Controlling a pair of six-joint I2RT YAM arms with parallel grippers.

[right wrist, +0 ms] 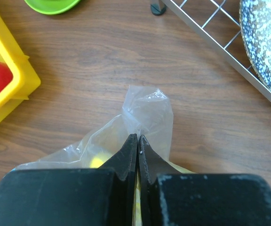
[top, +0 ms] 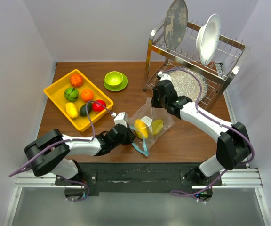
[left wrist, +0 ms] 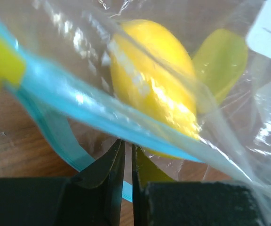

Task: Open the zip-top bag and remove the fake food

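Lab cell staged as kitchen: white partition walls (top: 102, 28), wooden table (top: 126, 101), dish rack (top: 148, 61)

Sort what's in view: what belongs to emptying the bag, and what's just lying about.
Job: zip-top bag; yellow fake food inside it; left gripper and right gripper, both shut on the bag; probably the yellow tray of fake fruit.
Lying about: green bowl; dish rack.

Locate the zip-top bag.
Top view: the zip-top bag lies front-centre on the table, right of the yellow tray, with the left pincer at its teal mouth and the right pincer on its far corner.
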